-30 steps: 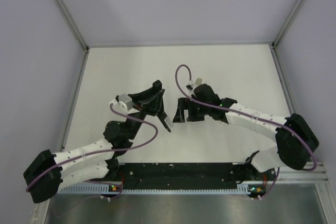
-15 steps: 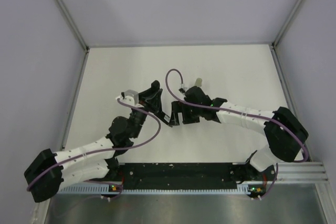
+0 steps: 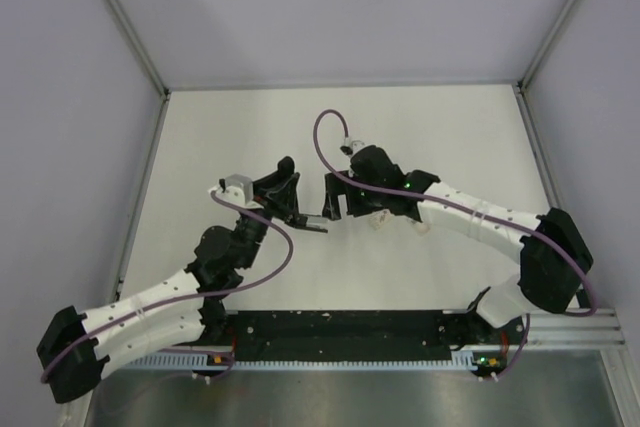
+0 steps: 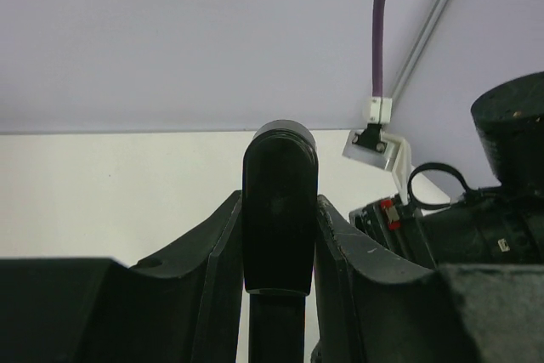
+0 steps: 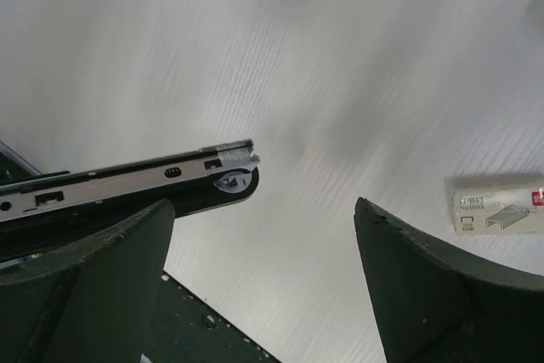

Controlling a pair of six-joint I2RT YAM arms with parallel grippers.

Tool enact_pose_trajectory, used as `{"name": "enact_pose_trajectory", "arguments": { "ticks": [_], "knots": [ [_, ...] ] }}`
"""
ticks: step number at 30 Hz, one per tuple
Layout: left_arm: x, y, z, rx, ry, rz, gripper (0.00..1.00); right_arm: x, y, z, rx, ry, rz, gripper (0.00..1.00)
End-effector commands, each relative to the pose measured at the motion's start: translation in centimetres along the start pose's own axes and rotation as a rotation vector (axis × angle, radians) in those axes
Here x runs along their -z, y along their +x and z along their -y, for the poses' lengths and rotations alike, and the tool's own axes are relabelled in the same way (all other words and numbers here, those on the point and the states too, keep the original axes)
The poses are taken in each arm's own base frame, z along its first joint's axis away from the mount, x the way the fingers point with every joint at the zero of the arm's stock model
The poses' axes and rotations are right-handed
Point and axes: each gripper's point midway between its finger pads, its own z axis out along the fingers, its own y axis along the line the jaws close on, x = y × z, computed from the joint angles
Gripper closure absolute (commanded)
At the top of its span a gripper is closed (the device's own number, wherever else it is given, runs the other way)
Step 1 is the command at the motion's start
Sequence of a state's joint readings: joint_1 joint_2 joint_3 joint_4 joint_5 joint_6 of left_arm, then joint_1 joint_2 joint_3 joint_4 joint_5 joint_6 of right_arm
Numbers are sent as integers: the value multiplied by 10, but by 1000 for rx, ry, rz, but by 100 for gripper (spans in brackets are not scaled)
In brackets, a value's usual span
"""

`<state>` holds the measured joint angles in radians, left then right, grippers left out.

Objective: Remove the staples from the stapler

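From above: holds the stapler (image 3: 312, 220) up off the white surface (image 3: 230, 127), pinched tight in the left jaws. Points its thin end at the right jaws, just beside the stapler's tip. Cannot tell from here if those touch it.

From the left wrist: shows the stapler's round black end squeezed between the two left fingers (image 4: 217, 252), touching on both sides. Shows the right arm (image 4: 501, 210) just to the right of the stapler.

From the right wrist: spreads the right jaws wide, holding nothing. Shows the stapler's metal rail (image 5: 127, 178) poking into the gap between them, close to one side and far from the other. Hard to tell if any staples sit in the rail. Shows a small staple box (image 5: 497, 207) lying on the surface, well to the right of the stapler.

Could go wrong from here:
- Might knock the rail tip if the right jaws close crooked, and twist the stapler out of the left jaws.
- Might pinch the whole rail, so no staples slide out.
- Might drop loose staples all over the surface.
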<state>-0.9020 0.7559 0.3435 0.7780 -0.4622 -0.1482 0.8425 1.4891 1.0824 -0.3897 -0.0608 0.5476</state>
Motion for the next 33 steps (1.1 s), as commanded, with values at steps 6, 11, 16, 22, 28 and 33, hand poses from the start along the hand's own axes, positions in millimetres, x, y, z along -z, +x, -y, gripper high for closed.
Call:
{"name": "enact_pose_trajectory", "arguments": {
  "ticks": [6,11,16,22,28,33],
  "knots": [
    [-8,-49,14,80,25,115,100,3,-57,-26,20,-26,111,14],
    [-21,-51,18,65,9,97,100,-9,-56,-35,6,-67,94,25],
    [-31,-50,20,49,-3,100,100,-17,-51,-47,-6,-126,72,44],
    [-36,-43,19,35,-17,79,100,-12,-51,-58,-5,-164,87,64],
    [-38,-39,15,20,-42,71,100,-7,-53,-61,-12,-179,96,83],
    [-43,-41,17,-2,-44,71,100,-10,-46,-72,-46,-246,65,95]
  ]
}}
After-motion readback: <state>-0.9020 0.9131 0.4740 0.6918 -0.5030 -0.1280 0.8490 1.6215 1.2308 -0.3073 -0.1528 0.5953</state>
